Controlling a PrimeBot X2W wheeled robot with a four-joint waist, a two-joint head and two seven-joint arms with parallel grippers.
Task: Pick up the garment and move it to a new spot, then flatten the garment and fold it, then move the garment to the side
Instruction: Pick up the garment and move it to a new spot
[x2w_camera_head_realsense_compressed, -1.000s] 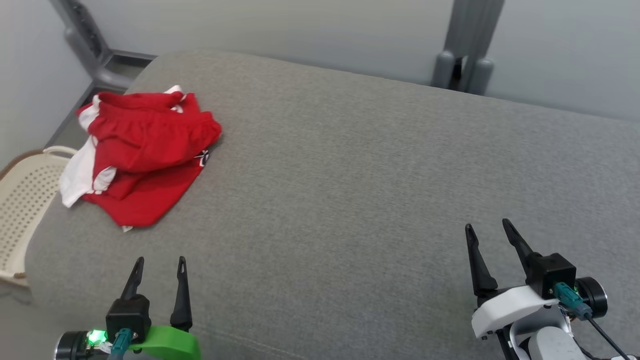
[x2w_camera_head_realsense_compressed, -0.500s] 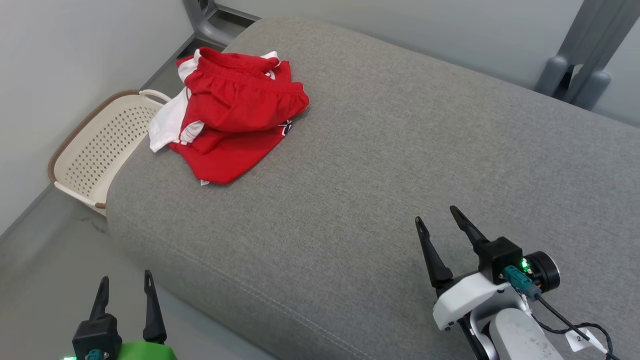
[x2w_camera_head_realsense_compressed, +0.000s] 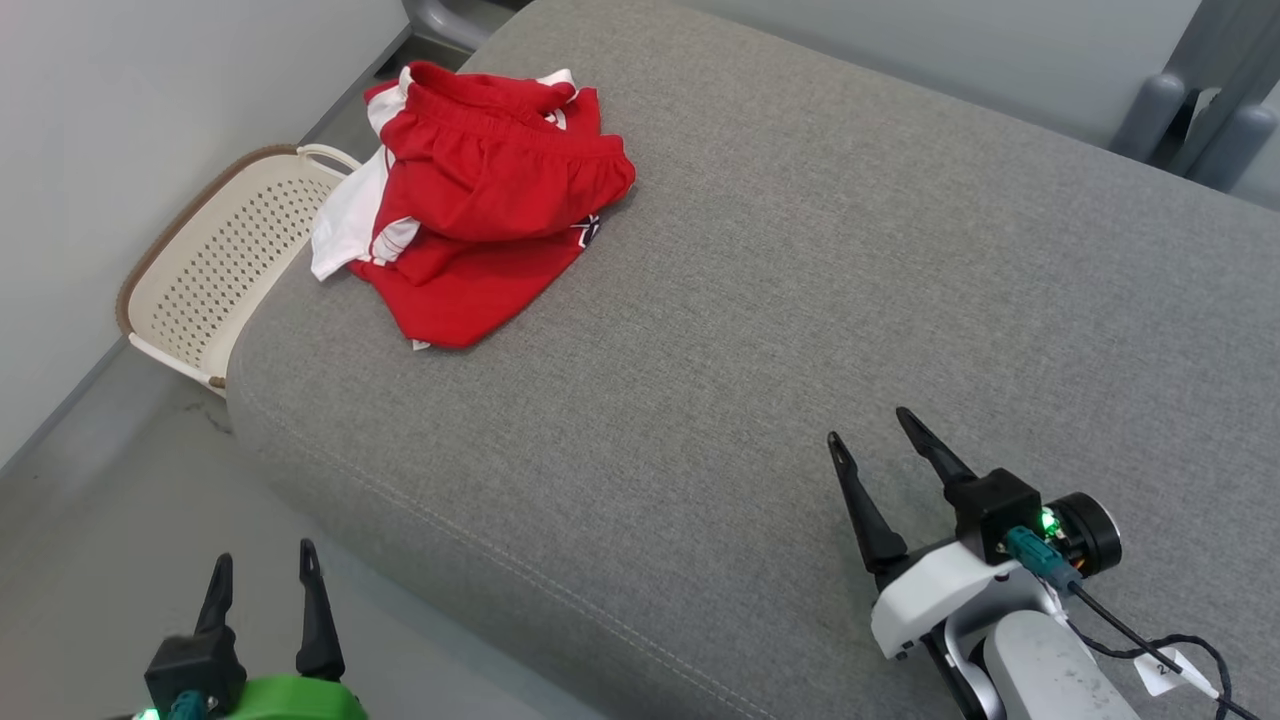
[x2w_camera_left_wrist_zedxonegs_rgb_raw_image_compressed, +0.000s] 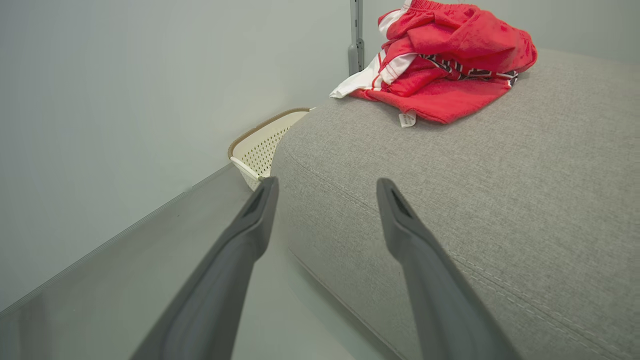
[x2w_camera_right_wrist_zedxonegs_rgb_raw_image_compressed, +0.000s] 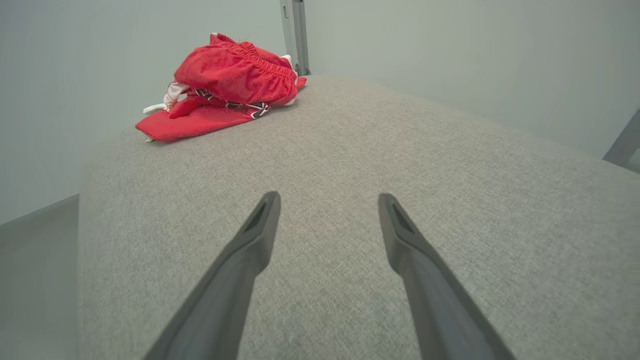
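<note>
**Two spread grippers, one crumpled garment at the far left corner**

One wide grey cushion (x2w_camera_head_realsense_compressed: 800, 300) carries the work. A cream perforated basket (x2w_camera_head_realsense_compressed: 220, 270) stands on the floor (x2w_camera_head_realsense_compressed: 90, 540) just beside the cushion's left end, against a pale wall. Grey frame posts (x2w_camera_head_realsense_compressed: 1195, 110) rise behind the far right edge.

The garment (x2w_camera_head_realsense_compressed: 480, 200), red shorts with white panels, lies bunched on the cushion's far left corner, close to the basket side. Its long axis runs from the far edge toward the near edge, slanting slightly left. The gathered waistband is at the far end, and a flatter red leg with a small white label (x2w_camera_head_realsense_compressed: 420, 345) points nearward.

The left gripper (x2w_camera_head_realsense_compressed: 262, 560) hangs over the floor off the cushion's near left corner, fingers spread and holding nothing; the garment is well ahead of it and a little to its right. The right gripper (x2w_camera_head_realsense_compressed: 866, 424) sits above the near right part of the cushion, also spread and empty. The garment is well apart from it, ahead and to the left, with bare grey fabric between them.
</note>
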